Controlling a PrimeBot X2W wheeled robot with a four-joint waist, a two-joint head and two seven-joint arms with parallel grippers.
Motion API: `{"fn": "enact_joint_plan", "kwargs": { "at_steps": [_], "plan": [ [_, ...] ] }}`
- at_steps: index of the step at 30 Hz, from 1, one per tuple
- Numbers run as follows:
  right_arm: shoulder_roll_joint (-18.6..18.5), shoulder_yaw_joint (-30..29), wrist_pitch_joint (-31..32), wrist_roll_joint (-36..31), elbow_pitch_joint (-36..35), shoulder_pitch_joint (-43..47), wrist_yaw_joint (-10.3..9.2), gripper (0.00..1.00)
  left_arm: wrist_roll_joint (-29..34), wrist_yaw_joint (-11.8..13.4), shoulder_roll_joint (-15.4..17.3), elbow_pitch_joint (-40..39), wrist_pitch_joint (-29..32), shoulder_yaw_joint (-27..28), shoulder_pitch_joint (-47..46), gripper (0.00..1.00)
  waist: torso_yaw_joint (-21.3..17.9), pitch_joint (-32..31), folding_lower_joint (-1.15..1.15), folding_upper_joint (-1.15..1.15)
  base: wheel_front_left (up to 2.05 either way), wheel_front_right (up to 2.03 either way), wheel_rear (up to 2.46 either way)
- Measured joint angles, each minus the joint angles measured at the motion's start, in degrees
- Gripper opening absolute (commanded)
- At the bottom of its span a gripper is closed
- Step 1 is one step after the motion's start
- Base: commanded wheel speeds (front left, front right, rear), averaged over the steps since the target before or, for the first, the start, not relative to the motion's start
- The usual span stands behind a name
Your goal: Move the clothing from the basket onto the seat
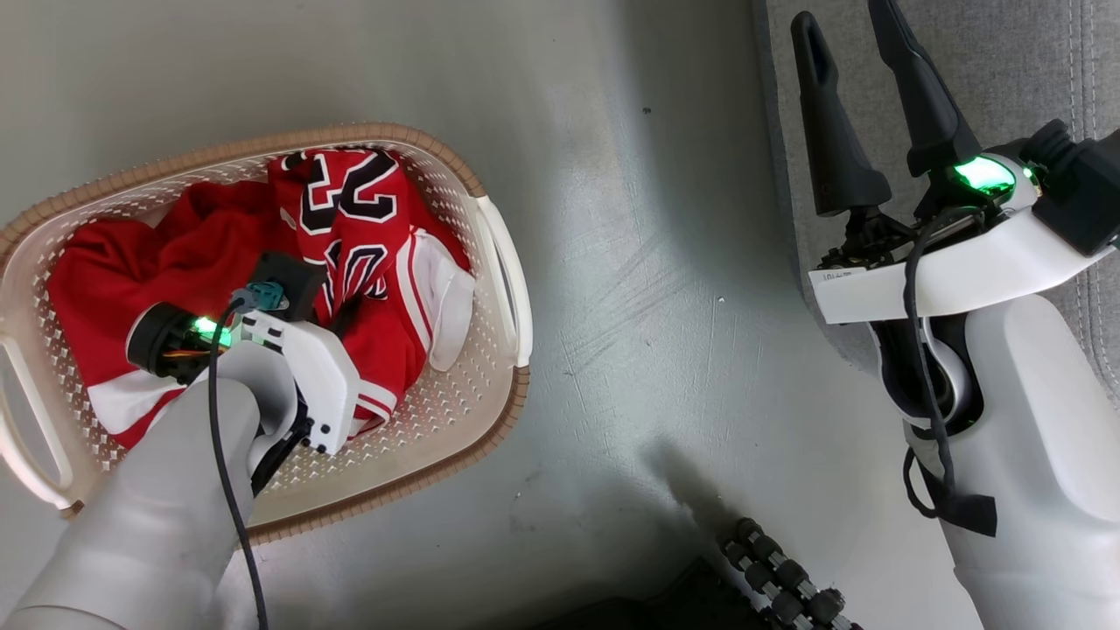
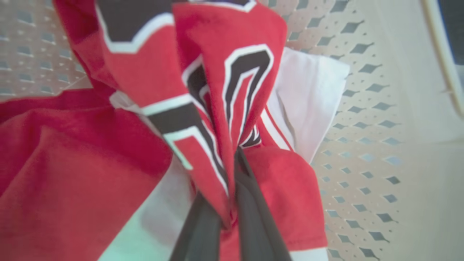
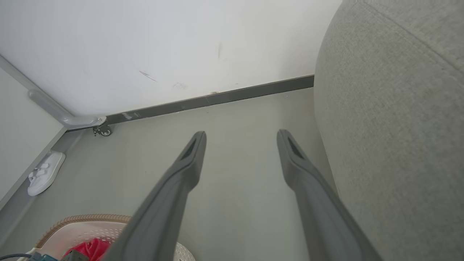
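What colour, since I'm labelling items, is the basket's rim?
Brown, around the cream basket; clearest in the head view.

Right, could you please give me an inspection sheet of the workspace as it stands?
Surface: grey floor, scuffed.
Job's things: jersey and shorts crumpled in the basket; seat to the basket's right.
Clutter: white slipper by the wall.
Grippers: left gripper shut on a jersey fold; right gripper open, holding nothing, near the seat's edge.
Cables: left arm's cable and right arm's cable, both black, hanging loose.
Surroundings: white wall, dark skirting, a caster.
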Motion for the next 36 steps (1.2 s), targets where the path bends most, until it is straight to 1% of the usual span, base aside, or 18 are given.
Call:
{"fn": "enact_joint_plan", "kwargs": {
  "at_steps": [11,16,20,27,36],
  "plan": [
    [0.0,-0.5,0.0,-0.1,0.0,-2.3,0.0,1.0,-1.8,0.0,1.2,-1.7,-5.3,-2.2,-1.0,0.0,0.8,-2.2,0.0,0.0,0.0,0.0,0.0],
    [0.0,-1.4,0.0,-0.6,0.1,-2.3,0.0,1.0,-3.1,0.0,1.4,-3.6,-8.6,-2.9,-1.0,0.0,1.3,-3.8,0.0,0.0,0.0,0.0,0.0],
    [0.0,-1.9,0.0,-1.8,0.7,-2.3,0.0,1.0,-4.0,0.0,2.4,-5.0,-11.5,-4.2,-1.0,0.0,1.9,-5.7,0.0,0.0,0.0,0.0,0.0],
    [0.0,-2.1,0.0,-2.2,1.9,-2.2,0.0,1.0,-4.8,0.0,3.1,-6.8,-13.0,-5.6,-0.4,0.0,2.9,-8.9,0.0,0.0,0.0,0.0,0.0],
    [0.0,-2.0,0.0,-2.8,3.3,-2.0,0.0,1.0,-6.1,0.0,4.5,-8.4,-13.7,-5.8,1.8,0.0,4.1,-13.2,0.0,0.0,0.0,0.0,0.0]
  ]
}}
